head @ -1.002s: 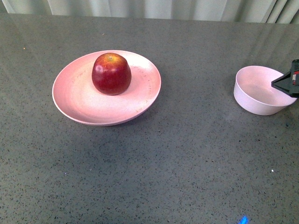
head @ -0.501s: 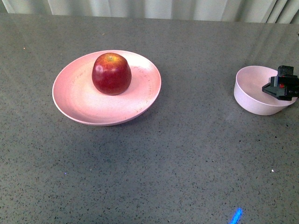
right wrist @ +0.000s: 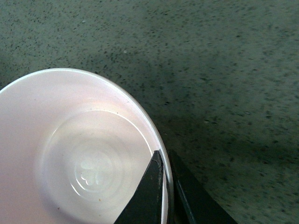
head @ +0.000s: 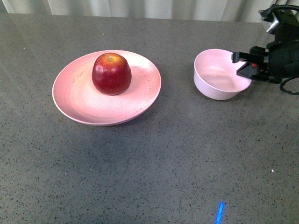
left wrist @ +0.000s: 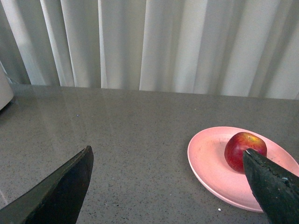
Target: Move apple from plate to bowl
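Two states: right gripper (head: pixel 244 64) pinches the bowl (head: pixel 212 89) rim, left gripper (left wrist: pixel 168 151) gapes wide.

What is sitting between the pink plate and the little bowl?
Nothing: in the front view only bare grey table lies between the plate and the bowl.

You see the apple (head: pixel 111 73), glossy dark red with a yellow-orange patch around its stem dimple, standing stem-up on the plate (head: pixel 79 100), toward the far side. The plate is a wide, shallow, salmon-pink dish lying flat on the left of the tabletop (head: pixel 163 163). To its right, apart from it, is the bowl (head: pixel 212 91): small, deep, pale pinkish-white, mouth up. The right gripper (right wrist: pixel 164 161) pinches its right rim. You can't tell whether it touches the tabletop.
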{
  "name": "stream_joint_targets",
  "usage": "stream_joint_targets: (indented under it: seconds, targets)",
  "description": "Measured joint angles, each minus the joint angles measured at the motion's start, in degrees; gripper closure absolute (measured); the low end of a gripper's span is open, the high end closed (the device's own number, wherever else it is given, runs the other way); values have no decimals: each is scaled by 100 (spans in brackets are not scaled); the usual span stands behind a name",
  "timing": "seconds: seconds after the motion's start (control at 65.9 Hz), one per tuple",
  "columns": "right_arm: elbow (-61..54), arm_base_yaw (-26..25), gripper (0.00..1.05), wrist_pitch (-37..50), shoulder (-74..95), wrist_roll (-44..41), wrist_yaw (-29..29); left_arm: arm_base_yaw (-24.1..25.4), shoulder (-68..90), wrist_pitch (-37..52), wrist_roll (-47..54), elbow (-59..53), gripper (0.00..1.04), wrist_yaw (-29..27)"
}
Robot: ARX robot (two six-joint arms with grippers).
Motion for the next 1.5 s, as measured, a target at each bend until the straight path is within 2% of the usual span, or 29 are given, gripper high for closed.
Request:
stream_joint_targets:
  seconds: [0.213,0.425,0.577,0.592,0.607,0.85,0.957,1.048,1.124,1.2,1.503]
  targets:
    - [181,398,103,-170,214,166,114,0,0,0,0,0,9,2]
    - [177,487,102,-157,223,219,118,0,0,0,0,0,9,2]
    - [61,457,77,120,223,323,85,0,0,0,0,0,9,2]
    - [33,448,73,203,221,323,87,0,0,0,0,0,9,2]
    - [-81,400,63,487,197,334,90,0,0,0,0,0,9,0]
    - [-767,9,24,1512,-643,439,48,0,0,0,0,0,9,2]
    - [-1290,-315,7,2063,-1405,566,-271,0,0,0,0,0,9,2]
    - [-1679,-610,9,2334,-1921,649,-433,0,0,0,0,0,9,2]
    - [-2304,-868,21,3528,-2258,247,358,0,0,0,0,0,9,2]
    - [-3036,-1064,35,4273,-2726,-195,638,0,0,0,0,0,9,-2]
    - [-4577,-890,89,4470,-4081,-584,761,0,0,0,0,0,9,0]
